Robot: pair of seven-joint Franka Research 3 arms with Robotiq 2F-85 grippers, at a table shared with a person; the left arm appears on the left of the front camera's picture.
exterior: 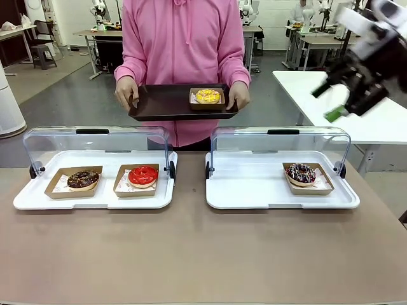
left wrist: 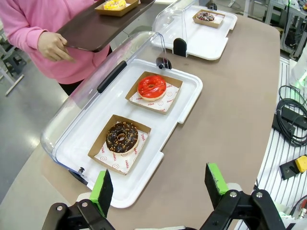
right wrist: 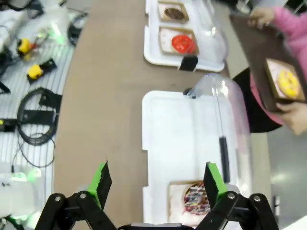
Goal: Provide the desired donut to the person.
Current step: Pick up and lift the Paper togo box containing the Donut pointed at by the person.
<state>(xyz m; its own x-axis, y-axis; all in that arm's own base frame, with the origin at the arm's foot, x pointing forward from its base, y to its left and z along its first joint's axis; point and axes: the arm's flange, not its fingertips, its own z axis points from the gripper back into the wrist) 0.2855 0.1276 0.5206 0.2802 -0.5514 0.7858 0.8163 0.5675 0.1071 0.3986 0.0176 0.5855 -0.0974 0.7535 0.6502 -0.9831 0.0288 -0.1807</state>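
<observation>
Now, yellow donut [exterior: 208, 96] lying flat, dark tray [exterior: 159, 101] held level, crosswise

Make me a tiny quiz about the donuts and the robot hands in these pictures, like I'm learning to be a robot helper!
1. True or false: the yellow donut sits on the dark tray that the person holds.
2. What tops the lone donut in the white tray on the robot's right side? A red icing, B dark icing with sprinkles, C yellow icing.
3. Fill in the gap: the left gripper and the right gripper both have their jaws ____.

Key: 1 true. 2 B. 3 open.
</observation>
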